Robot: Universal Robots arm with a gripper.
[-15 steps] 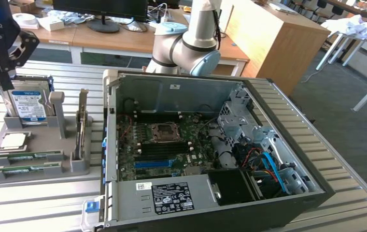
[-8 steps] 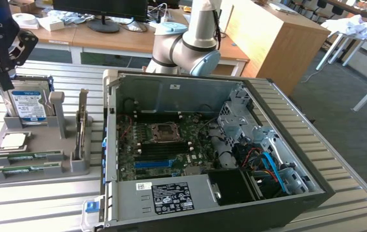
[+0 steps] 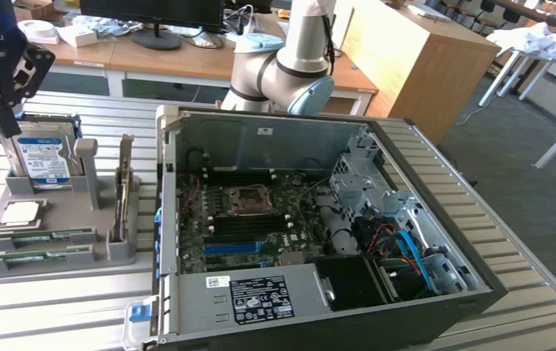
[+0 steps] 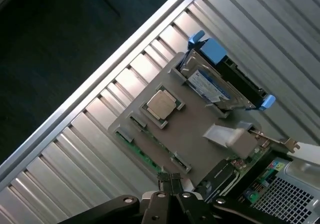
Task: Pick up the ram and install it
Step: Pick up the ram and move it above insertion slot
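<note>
Nearest, at the front of the open computer case (image 3: 410,219), sits one grey power supply (image 3: 249,296) with a black label. The case lies on a slatted metal counter (image 3: 541,241); one robot arm (image 3: 292,69) rises behind it. On the exterior view's left, just beside the case, lies one grey tray (image 3: 64,212). It carries one blue-labelled hard drive (image 3: 44,157) standing upright, one square silver processor (image 3: 21,213) and one expansion card (image 3: 124,194) on edge. The ram (image 3: 39,238) stands on its long edge in a slot at the tray's near end, with a second green stick (image 3: 34,256) just beside it: two in all. The tool (image 3: 12,124) hangs above the hard drive, well apart from the ram; the processor lies between drive and ram.

From the wrist view, the tool's fingers are pressed together and hold nothing. Below them lies the tray, a green stick along its outer edge, the processor beyond it, then the drive. A corner of the case, with a vent grille, adjoins the tray.
</note>
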